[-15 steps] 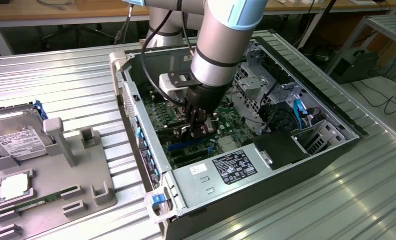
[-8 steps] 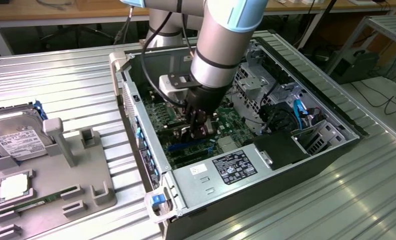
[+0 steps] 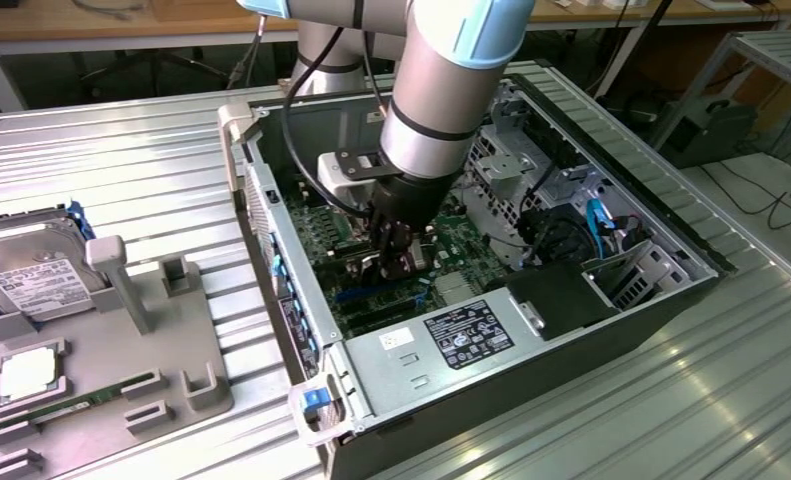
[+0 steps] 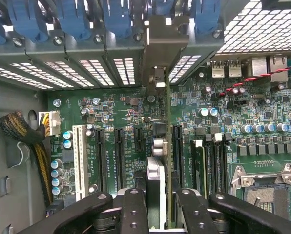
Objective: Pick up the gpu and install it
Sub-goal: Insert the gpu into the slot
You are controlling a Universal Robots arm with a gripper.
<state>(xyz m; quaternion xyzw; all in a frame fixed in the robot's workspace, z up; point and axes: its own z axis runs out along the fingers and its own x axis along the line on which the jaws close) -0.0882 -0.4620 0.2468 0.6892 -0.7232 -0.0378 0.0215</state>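
Note:
My gripper reaches down inside the open computer case, just above the green motherboard. In the wrist view the gpu is seen edge-on as a thin dark card standing upright between the black fingers. The gripper is shut on it. Its silvery bracket lies against the case's rear slot openings, under the blue latches. The card stands over the motherboard between two black expansion slots. Whether its edge is fully down in a slot I cannot tell.
A grey parts tray at the exterior view's left holds a silver hard drive and a green memory stick. The power supply fills the case's near end. A sleeved cable bundle and the CPU socket flank the card.

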